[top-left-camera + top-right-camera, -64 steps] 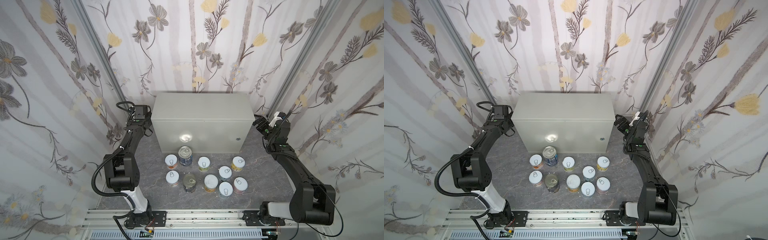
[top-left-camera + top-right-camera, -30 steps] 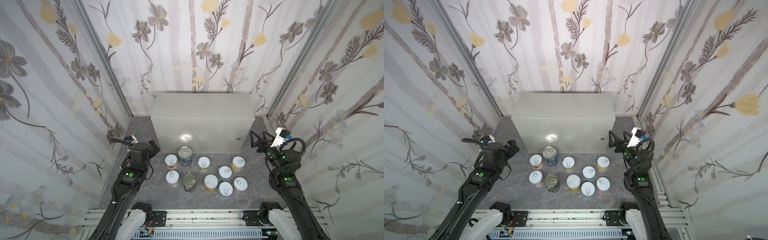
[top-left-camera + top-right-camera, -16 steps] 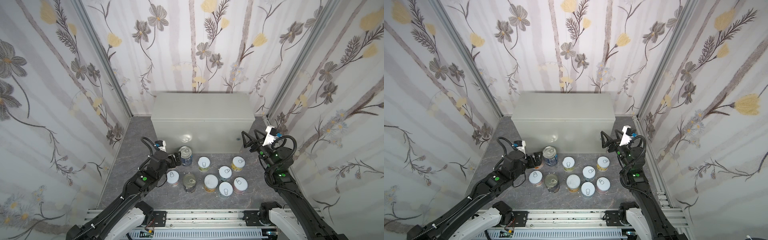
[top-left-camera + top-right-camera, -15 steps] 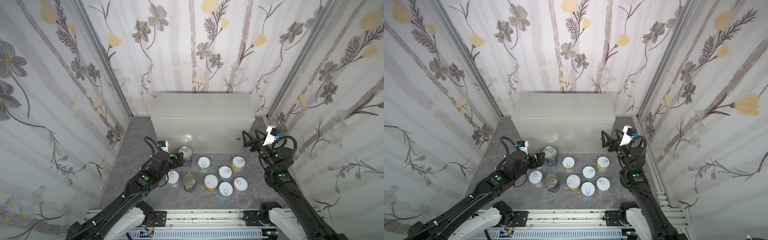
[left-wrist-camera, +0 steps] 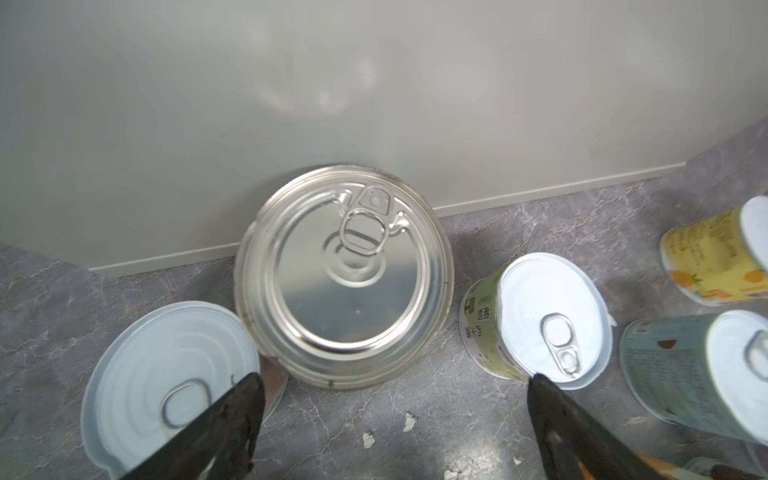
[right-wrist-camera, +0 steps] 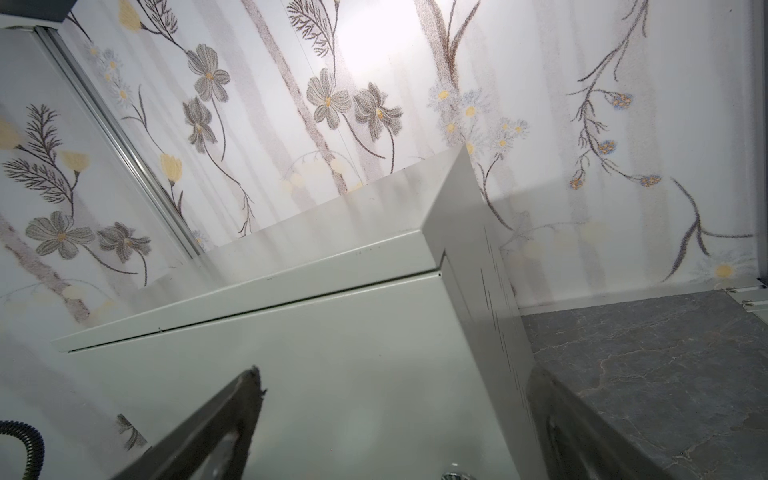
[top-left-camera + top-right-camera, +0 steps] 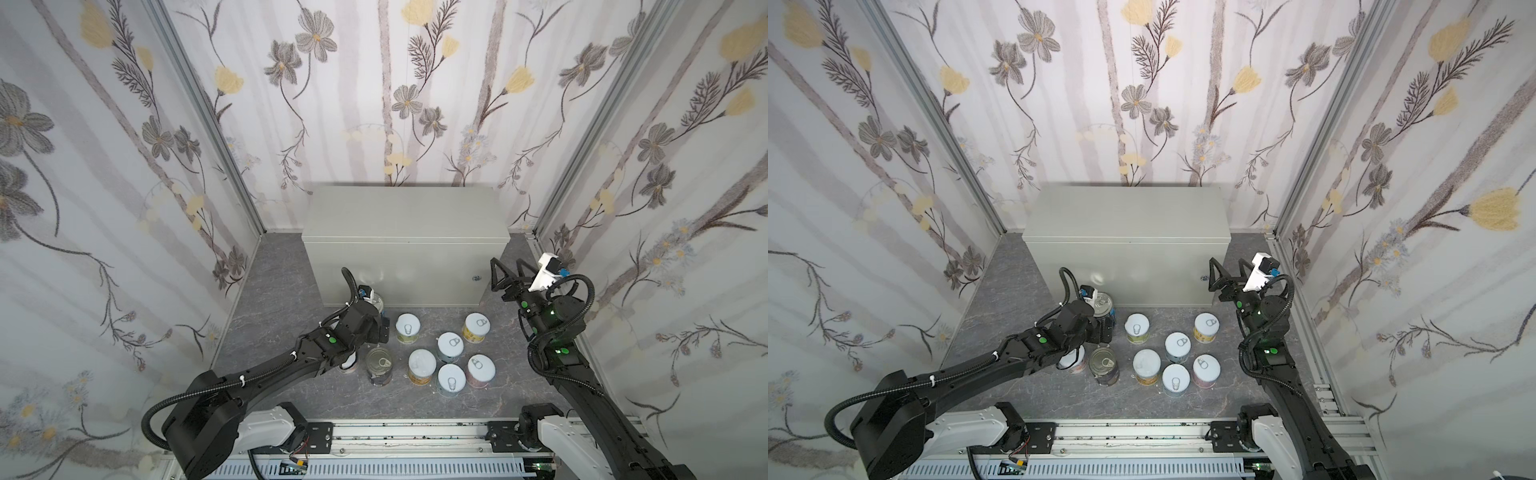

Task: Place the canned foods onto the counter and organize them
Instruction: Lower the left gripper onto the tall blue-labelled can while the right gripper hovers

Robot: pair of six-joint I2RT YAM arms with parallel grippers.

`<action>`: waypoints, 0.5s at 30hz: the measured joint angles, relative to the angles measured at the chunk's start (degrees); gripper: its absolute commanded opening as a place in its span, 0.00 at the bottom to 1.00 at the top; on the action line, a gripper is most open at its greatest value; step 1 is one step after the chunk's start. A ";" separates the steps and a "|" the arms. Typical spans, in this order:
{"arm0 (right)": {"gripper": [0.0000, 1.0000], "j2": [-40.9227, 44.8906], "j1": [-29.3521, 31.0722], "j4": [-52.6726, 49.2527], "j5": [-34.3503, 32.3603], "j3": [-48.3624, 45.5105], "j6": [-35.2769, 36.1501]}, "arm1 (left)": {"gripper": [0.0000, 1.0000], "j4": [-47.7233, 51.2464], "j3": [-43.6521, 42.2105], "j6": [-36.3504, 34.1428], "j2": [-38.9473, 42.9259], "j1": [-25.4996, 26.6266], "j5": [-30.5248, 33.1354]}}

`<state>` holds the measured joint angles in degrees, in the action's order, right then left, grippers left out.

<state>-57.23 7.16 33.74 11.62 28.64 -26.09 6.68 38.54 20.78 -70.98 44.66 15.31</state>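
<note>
The canned foods (image 7: 422,362) still sit on the floor (image 7: 282,299) before the counter (image 7: 405,212), but I've brought the left gripper (image 5: 392,381), wide open and empty, down over the tall can (image 5: 345,274) by its front, so a first pick looks near; the right gripper (image 7: 507,269) waits open, empty.

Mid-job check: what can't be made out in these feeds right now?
White-lidded can beside the tall can: hidden under the left arm in both top views.
Another short can: half covered by that arm.
Counter lock: cut off by the right wrist view's edge.
Can labels: too small in top views.
</note>
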 measured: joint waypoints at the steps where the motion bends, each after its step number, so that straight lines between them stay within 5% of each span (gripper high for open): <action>1: 1.00 0.00 0.00 0.00 -0.02 0.00 0.00 | 1.00 -0.09 0.02 -0.02 -1.20 0.02 1.44; 15: 1.00 0.57 0.00 -0.79 -0.48 0.00 1.11 | 1.00 -18.08 -2.40 -5.44 -12.70 -0.24 9.68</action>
<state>-56.66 7.16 32.95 11.14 28.64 -24.97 -11.40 36.14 15.33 -83.68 44.42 24.99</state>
